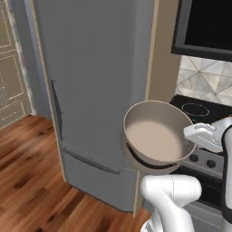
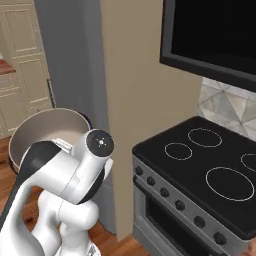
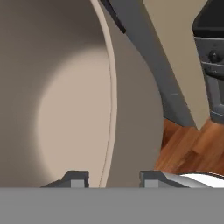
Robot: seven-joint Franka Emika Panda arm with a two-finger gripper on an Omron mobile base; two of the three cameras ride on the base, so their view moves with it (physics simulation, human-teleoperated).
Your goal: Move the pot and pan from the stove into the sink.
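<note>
Off the stove [image 2: 200, 165], beside the grey fridge [image 1: 90, 90]: one beige pot [image 1: 156, 136], lidless, tilted, carried clear above the wood floor [image 1: 27, 181]. Gripper [image 3: 111, 178]: jaws well apart, pinching the pot's rim between them. Step in hand, judged: transport of pot toward sink. Next move calls for a level carry, then release.

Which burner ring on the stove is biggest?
The front ring on the stove, nearest the knobs; the two rear rings behind it are clearly smaller.
</note>
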